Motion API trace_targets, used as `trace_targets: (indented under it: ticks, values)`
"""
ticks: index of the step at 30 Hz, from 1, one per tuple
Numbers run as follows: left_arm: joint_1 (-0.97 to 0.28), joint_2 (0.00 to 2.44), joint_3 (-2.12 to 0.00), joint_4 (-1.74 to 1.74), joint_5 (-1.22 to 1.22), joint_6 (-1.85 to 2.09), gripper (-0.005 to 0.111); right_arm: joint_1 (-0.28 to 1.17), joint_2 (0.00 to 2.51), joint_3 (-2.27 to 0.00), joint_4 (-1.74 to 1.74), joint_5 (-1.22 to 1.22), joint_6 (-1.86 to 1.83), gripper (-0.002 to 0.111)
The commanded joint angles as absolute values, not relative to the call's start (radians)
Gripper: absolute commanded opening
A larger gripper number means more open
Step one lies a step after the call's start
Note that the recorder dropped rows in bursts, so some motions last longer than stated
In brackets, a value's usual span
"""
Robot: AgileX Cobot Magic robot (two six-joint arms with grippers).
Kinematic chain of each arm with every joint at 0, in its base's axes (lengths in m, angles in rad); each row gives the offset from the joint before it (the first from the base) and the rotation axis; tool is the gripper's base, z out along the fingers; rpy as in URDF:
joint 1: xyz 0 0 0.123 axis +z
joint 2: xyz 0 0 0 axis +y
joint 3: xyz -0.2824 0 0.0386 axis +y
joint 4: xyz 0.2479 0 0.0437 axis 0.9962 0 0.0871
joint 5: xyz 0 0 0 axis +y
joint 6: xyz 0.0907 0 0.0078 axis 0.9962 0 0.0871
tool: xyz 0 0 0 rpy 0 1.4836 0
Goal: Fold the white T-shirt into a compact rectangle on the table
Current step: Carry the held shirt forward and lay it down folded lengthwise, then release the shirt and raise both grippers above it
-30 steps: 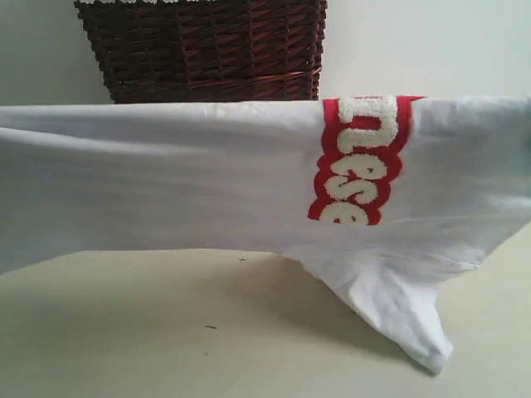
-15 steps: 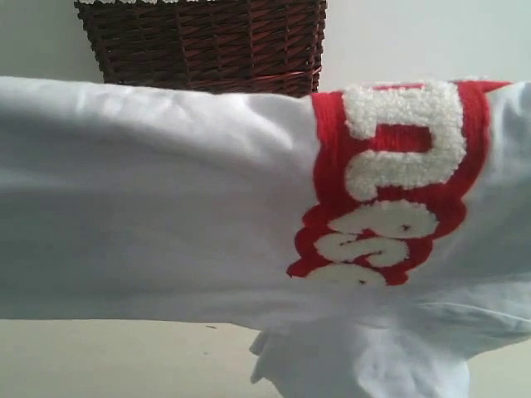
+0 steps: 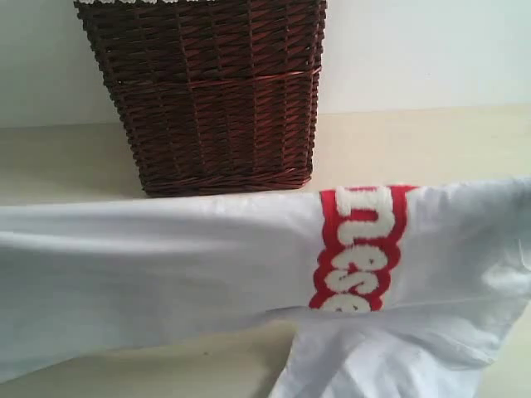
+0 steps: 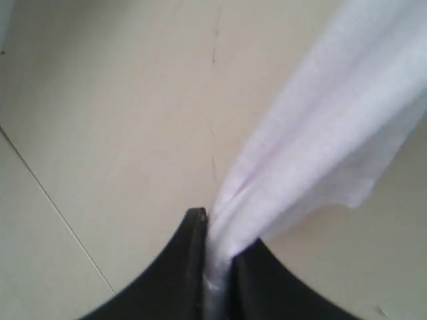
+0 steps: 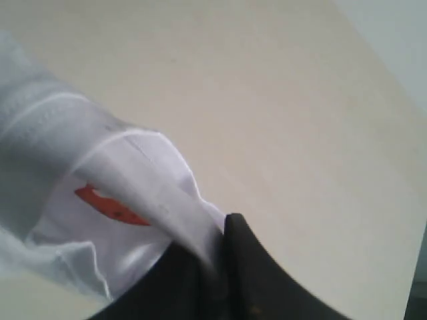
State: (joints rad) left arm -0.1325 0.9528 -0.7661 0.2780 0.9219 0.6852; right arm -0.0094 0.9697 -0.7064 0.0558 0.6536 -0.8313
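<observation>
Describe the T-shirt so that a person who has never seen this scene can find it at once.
Find the dark brown wicker basket standing on the pale table. In front of it, a wide white cloth stretches across the whole view: this is the T-shirt. No other thing carries its red band with fuzzy white letters.

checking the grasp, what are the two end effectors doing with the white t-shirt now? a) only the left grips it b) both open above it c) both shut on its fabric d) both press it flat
c: the wrist views show the left end effector and the right end effector each shut on a fold of the white T-shirt.
</observation>
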Motion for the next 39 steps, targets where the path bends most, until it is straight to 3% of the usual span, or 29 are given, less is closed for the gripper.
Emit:
trace_targets:
  ticks: [1, 7, 10, 12, 14, 16, 18, 22, 25, 28, 32, 39]
  values:
    - [-0.127, 1.101, -0.736, 0.418, 0.621, 0.573, 0.0, -0.012, 1.105, -0.707, 0.0, 0.425, -0.779, 0.0]
    - [-0.127, 1.332, -0.736, 0.466, 0.339, 0.561, 0.002, -0.012, 1.339, -0.707, -0.013, 0.203, -0.78, 0.0]
    - [-0.1, 1.429, -0.736, 0.466, 0.19, 0.561, 0.021, -0.012, 1.441, -0.707, 0.0, 0.016, -0.78, 0.003]
    - [-0.072, 1.479, -0.736, 0.466, 0.103, 0.537, 0.039, -0.012, 1.486, -0.707, 0.019, -0.095, -0.762, 0.012]
    - [-0.026, 1.522, -0.736, 0.462, -0.005, 0.505, 0.059, -0.012, 1.527, -0.707, 0.028, -0.195, -0.757, 0.028]
    - [0.022, 1.551, -0.736, 0.44, -0.097, 0.466, 0.065, -0.012, 1.562, -0.707, 0.067, -0.288, -0.757, 0.046]
    - [0.068, 1.569, -0.736, 0.39, -0.154, 0.463, 0.061, -0.014, 1.594, -0.727, 0.174, -0.349, -0.757, 0.054]
    - [0.111, 1.574, -0.736, 0.35, -0.192, 0.463, 0.04, -0.014, 1.64, -0.801, 0.414, -0.334, -0.757, 0.054]
    - [0.09, 1.574, -0.736, 0.35, -0.194, 0.447, 0.022, -0.014, 1.65, -0.842, 0.465, -0.241, -0.757, 0.049]
    - [0.034, 1.57, -0.736, 0.35, -0.187, 0.341, 0.001, -0.014, 1.65, -0.883, 0.465, -0.092, -0.757, 0.034]
    - [-0.07, 1.57, -0.742, 0.35, -0.076, 0.283, 0.0, -0.012, 1.65, -0.968, 0.465, 0.208, -0.757, 0.001]
    - [-0.236, 1.57, -0.874, 0.195, 0.433, 0.332, 0.0, -0.012, 1.65, -1.075, 0.498, 0.714, -0.755, 0.0]
